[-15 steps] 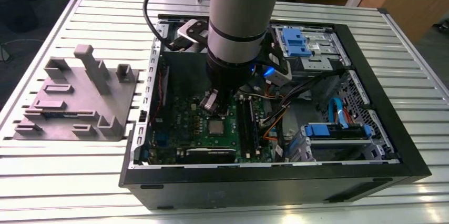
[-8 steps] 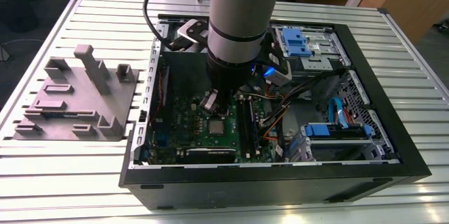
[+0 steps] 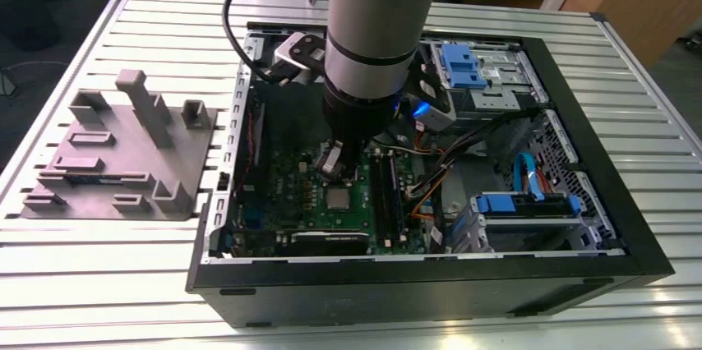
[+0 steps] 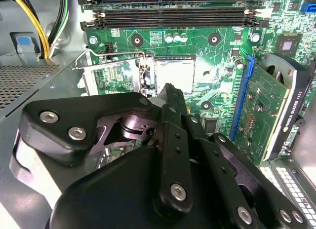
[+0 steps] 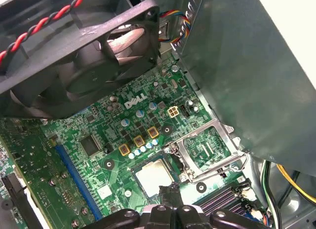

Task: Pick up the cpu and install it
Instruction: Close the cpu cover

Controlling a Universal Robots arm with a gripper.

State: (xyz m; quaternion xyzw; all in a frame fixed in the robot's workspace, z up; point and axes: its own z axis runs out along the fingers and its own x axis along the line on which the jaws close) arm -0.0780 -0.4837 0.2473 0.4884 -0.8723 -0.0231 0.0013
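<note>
First wrist view: we are seeing the cpu (image 5: 154,175) lying seated on the green board (image 5: 163,98), below white printed lettering (image 5: 134,100); the gripper (image 5: 169,190) is hovering just beside it, fingers pressed together, empty

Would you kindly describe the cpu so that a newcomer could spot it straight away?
Inside the open black computer case, find the green motherboard. Near its middle lies the cpu, a small flat silvery square in its socket. Unlike the hinged metal frame open beside it, it is solid, with no board showing through.
</note>
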